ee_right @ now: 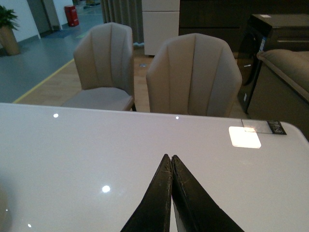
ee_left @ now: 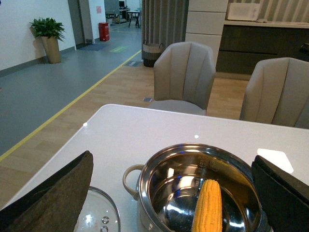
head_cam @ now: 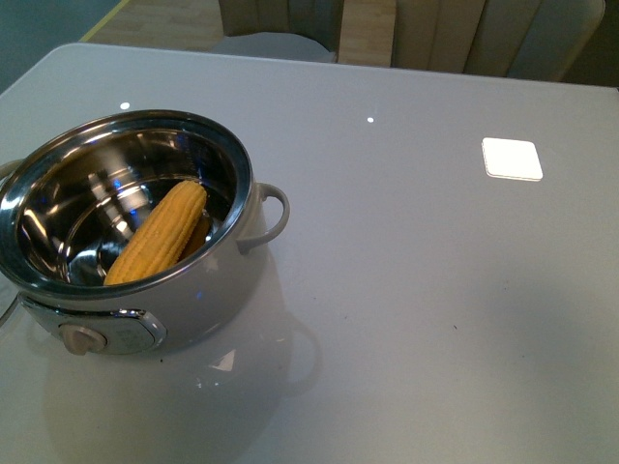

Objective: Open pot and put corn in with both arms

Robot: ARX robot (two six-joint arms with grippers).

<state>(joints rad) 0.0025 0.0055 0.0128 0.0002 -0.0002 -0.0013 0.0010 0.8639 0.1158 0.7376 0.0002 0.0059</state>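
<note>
Here, the corn (head_cam: 158, 235) is seen lying slantwise inside the uncovered pot (head_cam: 208, 300), which is set on the white table (head_cam: 416, 290). The left gripper (ee_left: 174, 193) is spread wide above the pot, holding nothing; a glass lid (ee_left: 96, 217) lies beside it. The right gripper (ee_right: 172, 162) is pressed closed, empty, over bare tabletop

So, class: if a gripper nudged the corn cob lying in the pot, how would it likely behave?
The corn looks stiff, so it probably wouldn't bend. Round and tapered, it may roll or slide on the pot's shiny steel floor. It leans against the wall, so it could slip down.
</note>
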